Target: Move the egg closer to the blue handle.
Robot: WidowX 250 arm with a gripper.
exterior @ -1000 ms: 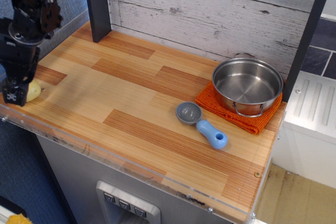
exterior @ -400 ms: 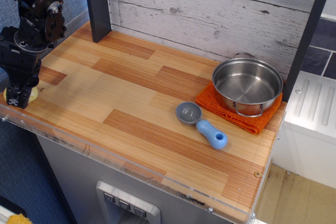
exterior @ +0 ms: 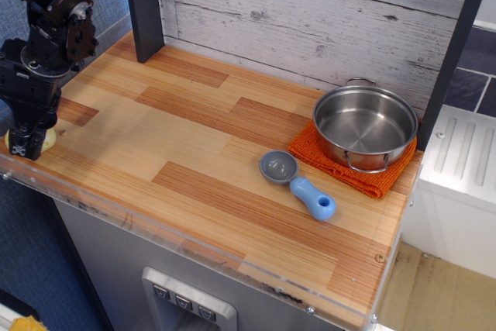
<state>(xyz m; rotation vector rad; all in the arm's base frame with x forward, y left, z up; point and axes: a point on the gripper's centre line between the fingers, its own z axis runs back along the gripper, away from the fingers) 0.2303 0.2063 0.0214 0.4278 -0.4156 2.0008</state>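
The egg [exterior: 49,139] lies at the far left edge of the wooden counter, and only pale yellow slivers of it show on either side of my gripper [exterior: 28,145]. The black gripper is down over the egg, with its fingertips at the egg's level. The frame does not show whether the jaws are closed on it. The blue handle [exterior: 313,198] lies far to the right, about midway between the counter's front and back. It is joined to a small grey scoop bowl [exterior: 278,166] and its rounded end points to the front right.
A steel pot [exterior: 364,125] stands on an orange cloth [exterior: 372,180] at the back right, just behind the scoop. A dark post [exterior: 143,9] rises at the back left. A clear plastic lip [exterior: 194,242] runs along the counter's front edge.
Since a second ago my gripper has moved slightly down and over the egg, which before showed only on its right side. Nothing has moved in the last half second.
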